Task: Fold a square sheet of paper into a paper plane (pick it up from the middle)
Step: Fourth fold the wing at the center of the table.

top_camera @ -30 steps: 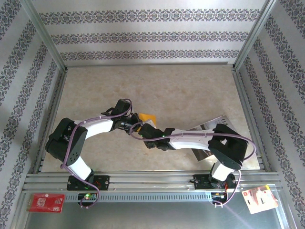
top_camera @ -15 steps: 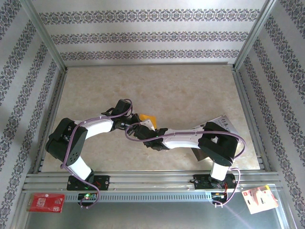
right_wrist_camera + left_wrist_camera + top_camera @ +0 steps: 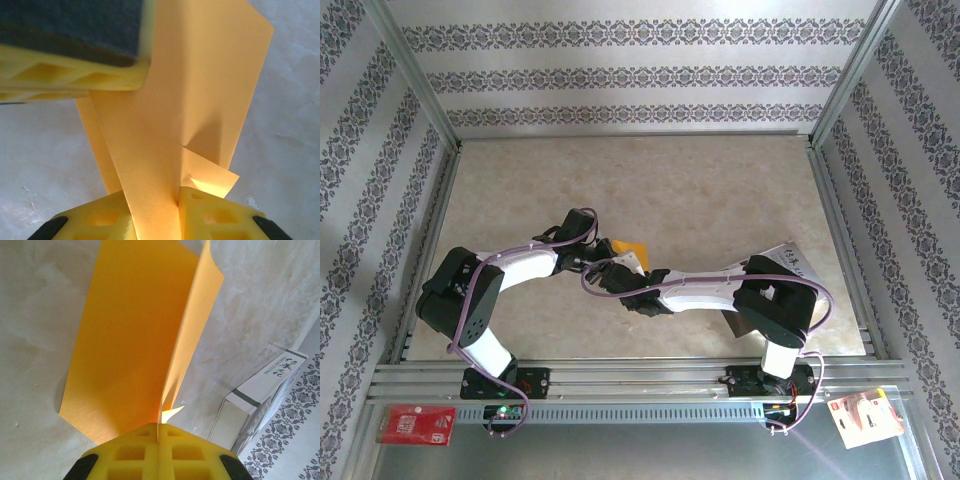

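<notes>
Patterned wallpaper walls close in a pale marbled desk (image 3: pixel 720 190), and the one fixed thing on it to steer by is the glossy printed sheet (image 3: pixel 790 258) under your right arm. The square sheet of paper (image 3: pixel 135 340) sits to the left of that printed sheet, apart from it, bent along a centre crease so that one half slopes toward the desk and the other stands up. Your left pincer (image 3: pixel 158 427) is pressed together on the crease end nearest its camera. Your right pincer (image 3: pixel 152 195) has the paper running between its jaws, but they stand a little apart and do not look clamped on it; a small corner curls out beside one finger. Judge the paper as very light, thin but fairly stiff: it will likely hold its folded shape, crease wherever it is pinched and tear if the two arms pull against each other. Take hold close to the crease, near the middle, not at a loose edge. The printed sheet's white border carries dark brush-style characters, too small to read.
</notes>
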Tool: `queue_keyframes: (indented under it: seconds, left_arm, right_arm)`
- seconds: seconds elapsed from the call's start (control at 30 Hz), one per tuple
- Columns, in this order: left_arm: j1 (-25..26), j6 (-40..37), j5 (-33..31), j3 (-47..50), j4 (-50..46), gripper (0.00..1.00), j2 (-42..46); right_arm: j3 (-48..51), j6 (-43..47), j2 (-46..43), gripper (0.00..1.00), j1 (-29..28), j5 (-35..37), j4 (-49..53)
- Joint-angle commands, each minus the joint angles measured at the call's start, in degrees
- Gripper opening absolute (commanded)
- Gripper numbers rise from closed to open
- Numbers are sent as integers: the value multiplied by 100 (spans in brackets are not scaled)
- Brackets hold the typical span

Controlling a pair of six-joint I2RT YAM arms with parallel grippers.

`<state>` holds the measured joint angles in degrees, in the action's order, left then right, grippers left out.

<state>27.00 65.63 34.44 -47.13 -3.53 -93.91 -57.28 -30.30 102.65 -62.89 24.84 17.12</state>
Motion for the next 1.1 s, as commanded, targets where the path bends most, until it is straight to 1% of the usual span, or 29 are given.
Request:
queue_keyframes:
  seconds: [0.0,0.17,0.47,0.53,0.63,0.7,0.8,0.87,0.97,1.07]
  left_arm:
    - [51,-51,16,-59,-218,0,-75]
    - [51,-68,2,-58,-222,0,-75]
    - [53,-174,-125,-42,-341,0,29]
    - [51,-196,-181,-59,-397,7,93]
    - [9,-258,-256,-59,-425,21,264]
    - [-126,-341,-271,-52,-466,30,472]
    - [-382,-503,-382,29,-508,38,966]
    - [-513,-601,-530,137,-508,40,1334]
    - [-579,-755,-736,301,-564,44,1709]
    - [-572,-751,-625,493,-415,43,1830]
  right_arm:
    - [-101,-90,81,24,-56,230,148]
    - [-64,-116,56,19,-55,292,146]
    - [127,1,-127,6,-23,370,-23]
    - [263,137,-224,4,12,308,-208]
    - [542,524,-450,1,74,172,-638]
    - [812,839,-699,0,168,-77,-1060]
    - [1285,1210,-1119,0,402,-697,-1707]
    - [1603,1457,-1365,0,548,-1127,-2135]
    - [1913,1673,-1573,0,787,-1740,-2613]
    - [2072,1645,-1634,0,964,-2237,-2868]
